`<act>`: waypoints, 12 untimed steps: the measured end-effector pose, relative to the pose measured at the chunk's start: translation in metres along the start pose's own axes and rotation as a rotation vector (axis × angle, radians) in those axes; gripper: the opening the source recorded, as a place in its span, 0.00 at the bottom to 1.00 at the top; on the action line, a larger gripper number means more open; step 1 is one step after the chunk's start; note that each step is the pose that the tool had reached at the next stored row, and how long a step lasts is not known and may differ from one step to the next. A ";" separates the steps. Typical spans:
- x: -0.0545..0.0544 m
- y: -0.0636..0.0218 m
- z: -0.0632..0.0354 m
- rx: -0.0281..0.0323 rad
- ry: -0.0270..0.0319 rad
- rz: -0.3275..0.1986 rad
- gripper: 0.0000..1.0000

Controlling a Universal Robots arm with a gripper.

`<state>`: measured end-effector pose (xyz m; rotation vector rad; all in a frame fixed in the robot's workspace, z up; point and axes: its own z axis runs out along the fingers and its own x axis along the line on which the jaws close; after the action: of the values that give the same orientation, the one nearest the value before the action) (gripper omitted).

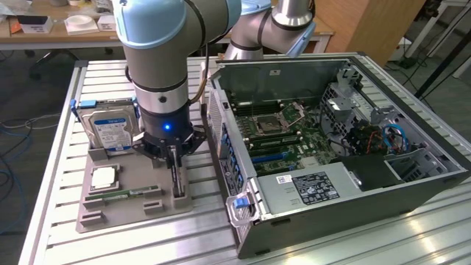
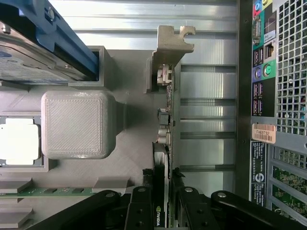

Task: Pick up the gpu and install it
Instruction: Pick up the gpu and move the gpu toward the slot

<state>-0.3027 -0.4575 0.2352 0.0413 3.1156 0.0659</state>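
Wrist view: fingers (image 2: 141, 206) narrow, astride gpu (image 2: 164, 158) standing in holder (image 2: 129, 165). Off-centre pinch could tilt gpu, jam it, or slip.

Computer case (image 1: 220, 141) just beside gpu (image 1: 177, 178)

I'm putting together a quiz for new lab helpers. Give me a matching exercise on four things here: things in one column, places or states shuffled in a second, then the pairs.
1 gpu
2 hard drive
3 RAM stick
4 computer case

A on edge in the grey tray, clear of the gripper
B side open, on the exterior view's right
C on edge in the tray, right under the gripper
D leaning upright in a blue frame

Pairs: 1-C, 2-D, 3-A, 4-B
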 end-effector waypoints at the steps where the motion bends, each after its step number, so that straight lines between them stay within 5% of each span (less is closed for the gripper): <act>1: 0.000 0.0000 0.0000 0.0000 0.0001 0.000 0.26; 12: 0.000 0.0000 0.0000 0.0001 0.0000 0.000 0.26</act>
<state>-0.3027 -0.4575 0.2352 0.0412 3.1156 0.0658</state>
